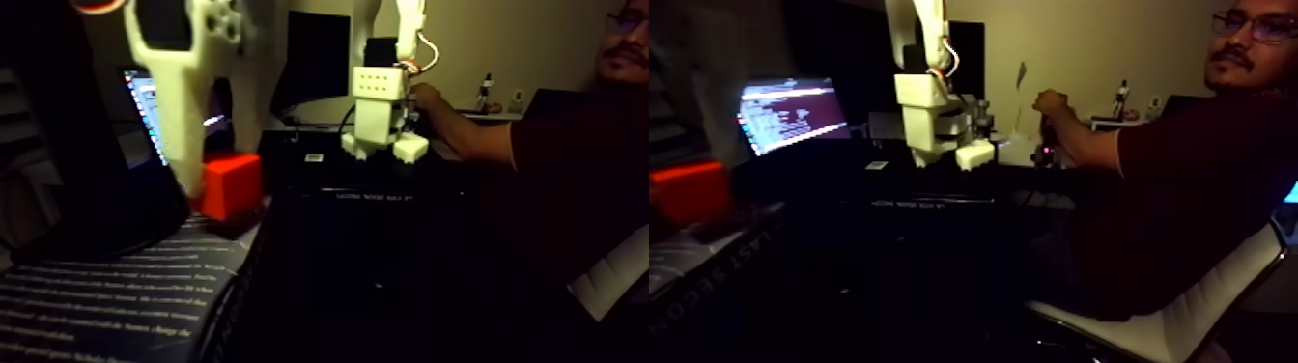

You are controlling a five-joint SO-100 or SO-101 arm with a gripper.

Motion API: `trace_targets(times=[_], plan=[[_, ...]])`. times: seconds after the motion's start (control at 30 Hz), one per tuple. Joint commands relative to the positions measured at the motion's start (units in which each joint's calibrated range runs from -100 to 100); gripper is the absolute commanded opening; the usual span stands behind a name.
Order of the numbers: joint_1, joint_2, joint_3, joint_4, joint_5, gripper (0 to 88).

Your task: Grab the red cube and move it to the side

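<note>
Fixed view, left half: book (106,290) lies nearest w/ printed text, serving as the work surface. White gripper (190,183) hangs tip-down touching the cube (230,185), prob. lining up a grab; jaws' state can't tell. Beyond, a person's hand (425,97) is at a second white arm (381,116).

White hand (193,183) tip against red cube (230,183) on dark printed book (106,299).

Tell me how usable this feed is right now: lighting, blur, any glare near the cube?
Fixed view, both halves: very dim, table nearly black. The red cube stays bright and readable; the white gripper finger beside it is close to the lens and soft. The laptop screen glows, slightly blown out. No glare on the cube.
</note>
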Motion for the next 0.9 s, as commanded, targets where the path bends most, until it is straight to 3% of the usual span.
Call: trace_targets(times=[0.0, 0.23, 0.87], plan=[[0.9, 0.9, -3.0, 0.0, -0.3, 0.8], [1.5, 2.7, -3.2, -1.4, -0.4, 6.6], [2.0, 2.9, -2.3, -4.2, -0.4, 7.0]])
